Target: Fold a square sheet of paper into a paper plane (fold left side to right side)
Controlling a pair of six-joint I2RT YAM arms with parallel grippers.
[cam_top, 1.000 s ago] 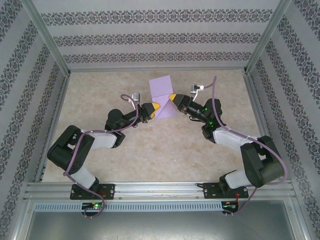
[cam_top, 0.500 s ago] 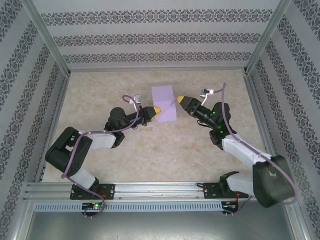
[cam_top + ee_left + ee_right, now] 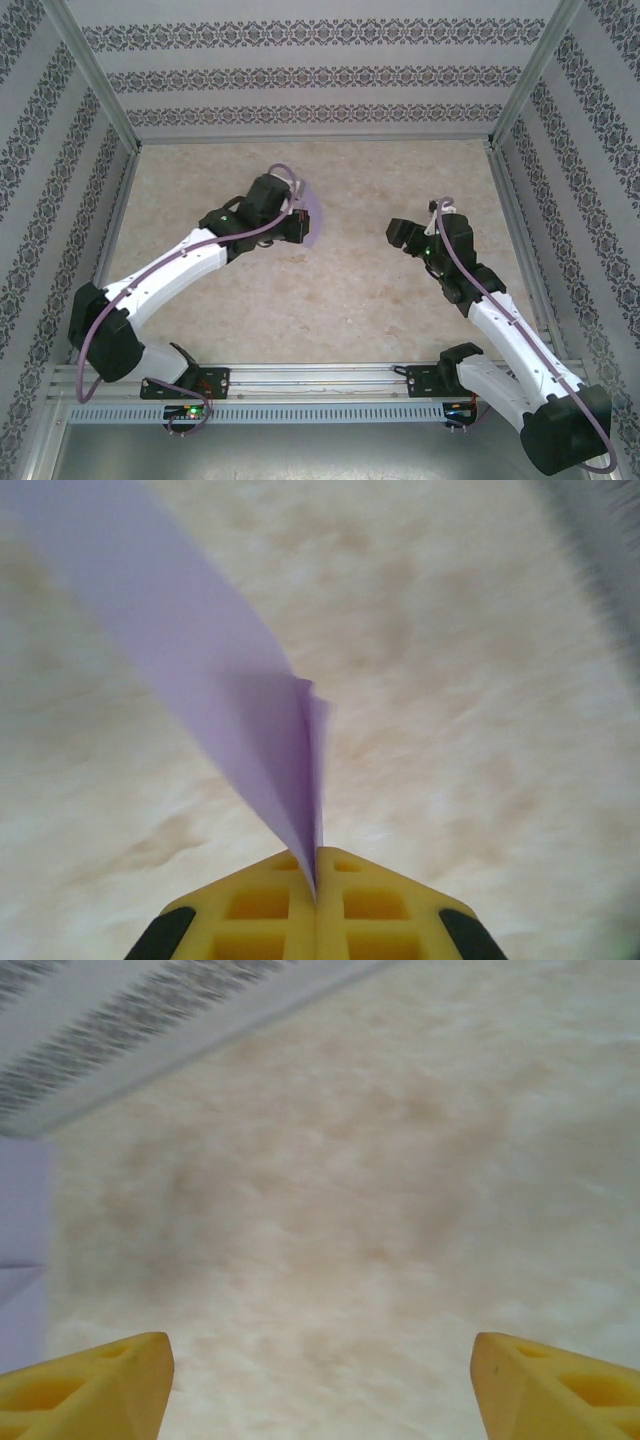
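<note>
1. Top external view: grips the square sheet of paper [image 3: 313, 215] in the left pincer [image 3: 296, 226], shut tight on it, in the far half of the surface [image 3: 340, 310], a little toward the left edge. Hides most of the sheet under the wrist [image 3: 266, 198]; leaves one curved lavender flap in sight. Holds the right pincer [image 3: 400, 236] well apart, nearer the right edge, probably to give the fold room.
2. Left wrist view: pinches the sheet [image 3: 240, 710] between closed yellow fingertips [image 3: 260, 905], right at a doubled edge, likely to hold the layers together for the left-to-right fold. Cannot tell whether the far end rests on the surface [image 3: 480, 730] or hangs above it; too blurred.
3. Right wrist view: stands wide open as the right pincer [image 3: 320, 1355], holding nothing, bare surface [image 3: 350, 1190] between the fingers. Catches a creased strip of the sheet [image 3: 22, 1230] at the left margin, clear of both fingers. Presumably empty so that one arm alone carries the paper; not yet a plane.
</note>
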